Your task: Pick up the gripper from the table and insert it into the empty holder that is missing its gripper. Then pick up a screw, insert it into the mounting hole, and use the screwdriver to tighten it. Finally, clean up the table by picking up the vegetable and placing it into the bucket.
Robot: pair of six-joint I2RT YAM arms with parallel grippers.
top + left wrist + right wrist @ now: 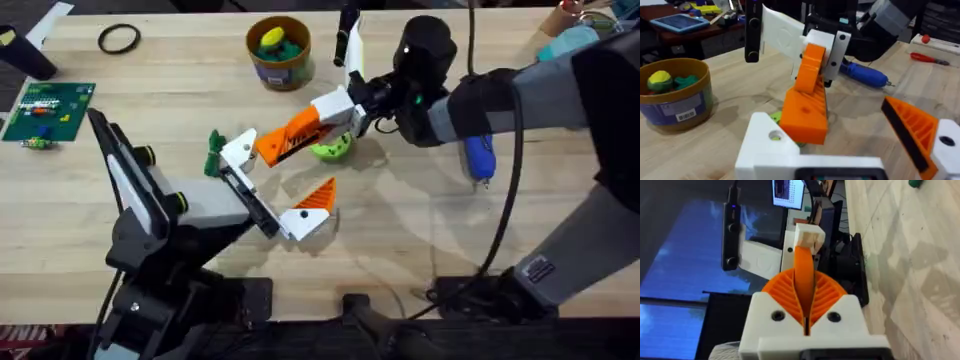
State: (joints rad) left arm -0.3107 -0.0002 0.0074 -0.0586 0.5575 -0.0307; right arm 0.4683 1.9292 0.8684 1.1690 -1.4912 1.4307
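Gripper [296,133]: orange wedge held off the table [420,240], clamped in the right tool [345,108], tip just beside the holder [238,150]. Left tool [268,195]: low at centre; holds nothing, spread cannot be told. Screwdriver [479,157]: lying right, open wood around. Bucket [279,52]: far edge, toys inside.

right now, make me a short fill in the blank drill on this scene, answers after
1. The right pincer is shut on the orange ____.
2. The screwdriver lies on the table, and its handle is ____.
3. The bucket holds a yellow piece and a ____ piece.
4. The left pincer has an orange finger on ____ of its two brackets.

Missing words: gripper; blue; green; one
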